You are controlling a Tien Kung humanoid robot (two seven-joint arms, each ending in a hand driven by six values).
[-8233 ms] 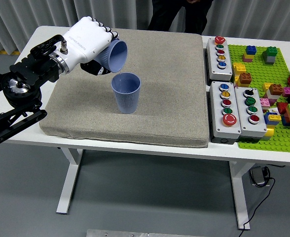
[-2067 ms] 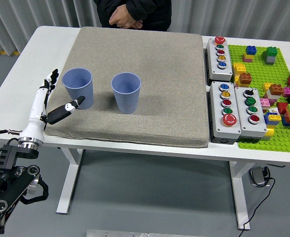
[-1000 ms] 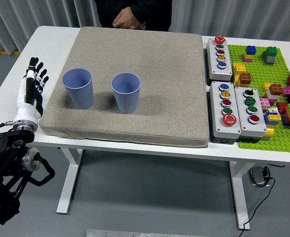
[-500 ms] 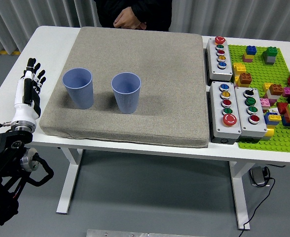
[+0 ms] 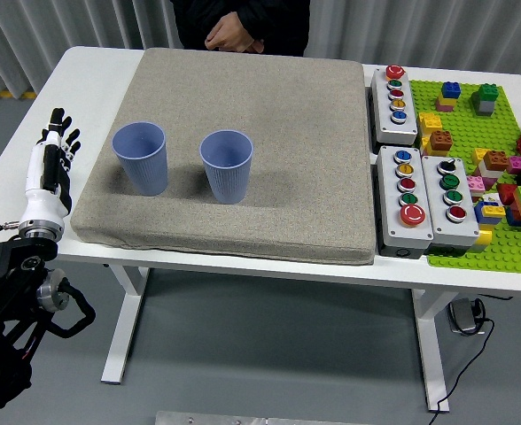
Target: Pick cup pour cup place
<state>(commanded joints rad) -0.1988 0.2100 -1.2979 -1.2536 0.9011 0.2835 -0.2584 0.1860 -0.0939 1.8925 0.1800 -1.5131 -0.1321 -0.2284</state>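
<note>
Two blue ribbed cups stand upright on the grey mat (image 5: 287, 133). The left cup (image 5: 141, 158) is near the mat's left edge. The right cup (image 5: 227, 166) stands a little to its right, apart from it. My left hand (image 5: 51, 164) is over the bare table left of the mat, fingers straight and spread, holding nothing, well clear of the left cup. My right arm is out of view.
Three button boxes (image 5: 395, 93), (image 5: 405, 197), (image 5: 454, 199) stand right of the mat. A green baseplate (image 5: 473, 239) with several toy bricks fills the far right. A person stands at the far side, hands (image 5: 231, 37) folded at the table edge.
Eight seconds ago my left hand held one cup tilted over the other. It has since set it down upright, let go and drawn back left off the mat; over the last second it barely moved.
</note>
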